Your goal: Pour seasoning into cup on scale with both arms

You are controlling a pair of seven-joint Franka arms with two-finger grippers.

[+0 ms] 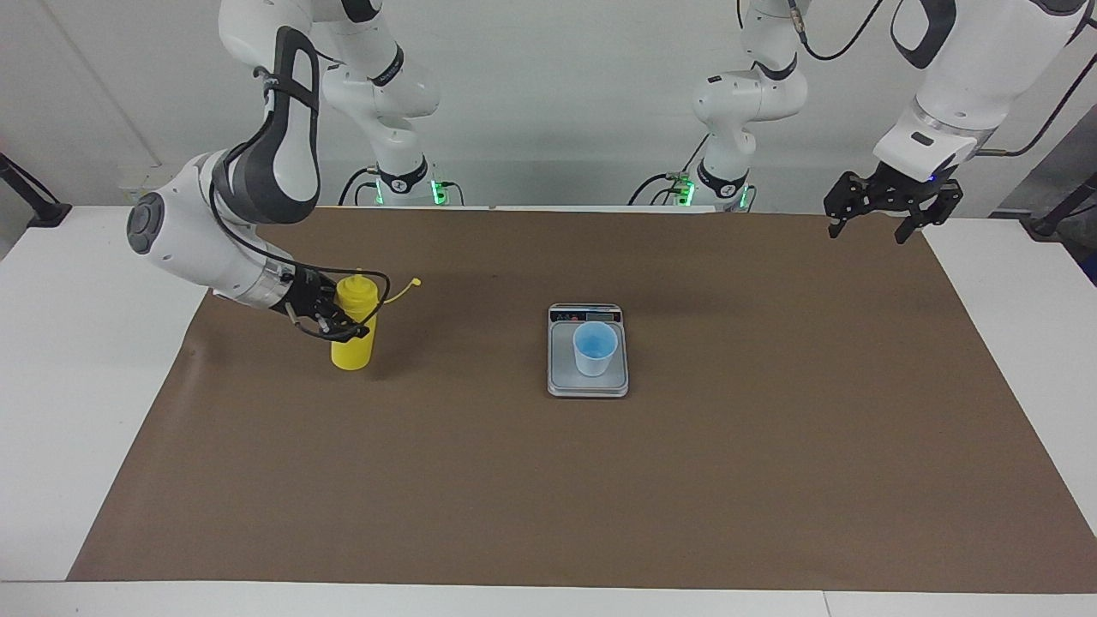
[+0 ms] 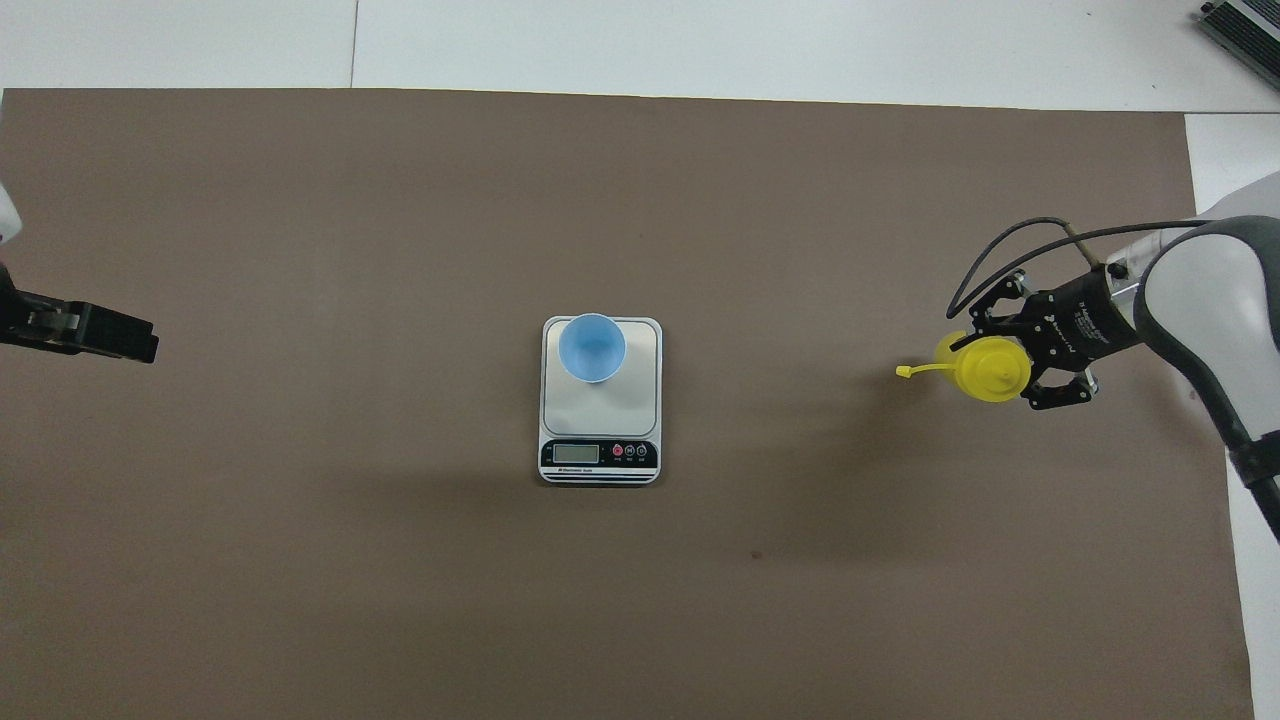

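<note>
Toward the right arm's end of the surface [image 1: 51,360], the seasoning [image 1: 355,330] was held upright over the brown mat [image 1: 600,480], its base in the air above the mat. The right gripper [image 1: 336,319] was clamped around the bottle's middle from the side, its arm reaching in low and nearly level from the mat's edge. From the bottle's nozzle top, the small tethered cap [image 1: 415,280] hung out on its thin strap, pointing toward the scale and free of everything. A black cable looped from the wrist over the gripper.

Near the middle of the mat lay the scale [image 1: 588,377], its dark display strip on the edge nearest the robots. On its grey weighing plate stood the cup [image 1: 595,348], upright, mouth open upward, set toward the plate's edge farthest from the robots in the overhead view. Scale and cup were well apart from the seasoning, with bare mat between them.

At the other end, the left arm waited: the left gripper [image 1: 891,206] hung in the air over the middle of the mat's left side, fingers spread wide and holding nothing, well apart from the scale.
</note>
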